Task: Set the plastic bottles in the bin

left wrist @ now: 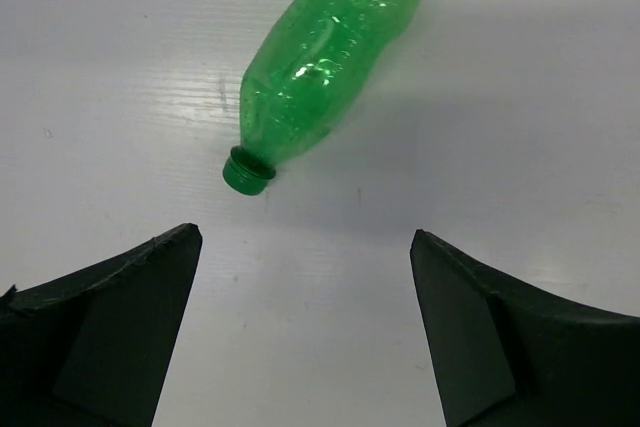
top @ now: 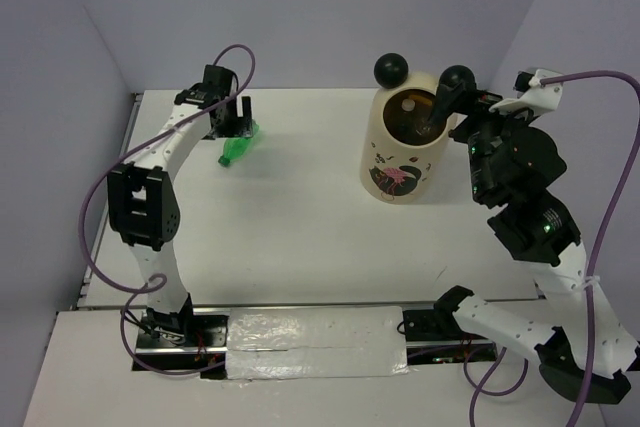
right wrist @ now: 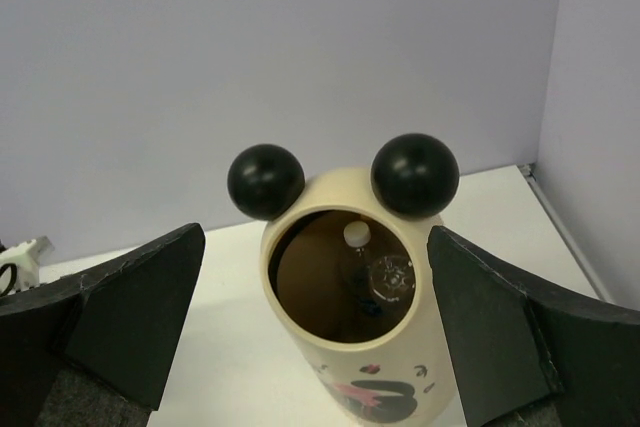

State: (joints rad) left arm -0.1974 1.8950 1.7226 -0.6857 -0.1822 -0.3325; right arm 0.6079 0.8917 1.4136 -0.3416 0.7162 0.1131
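Observation:
A green-tinted plastic bottle [top: 238, 149] lies on its side on the white table at the far left; in the left wrist view the bottle [left wrist: 320, 62] has its green cap toward me. My left gripper [left wrist: 305, 237] is open and empty, just above and short of it. The cream bin [top: 405, 145] with two black ball ears stands upright at the far right. In the right wrist view the bin [right wrist: 345, 332] holds clear bottles [right wrist: 385, 277], one with a white cap. My right gripper [right wrist: 315, 237] is open and empty, beside and above the bin's mouth.
Grey walls close the table at the back and on both sides. A strip of silver tape [top: 315, 342] lies along the near edge between the arm bases. Purple cables loop off both arms.

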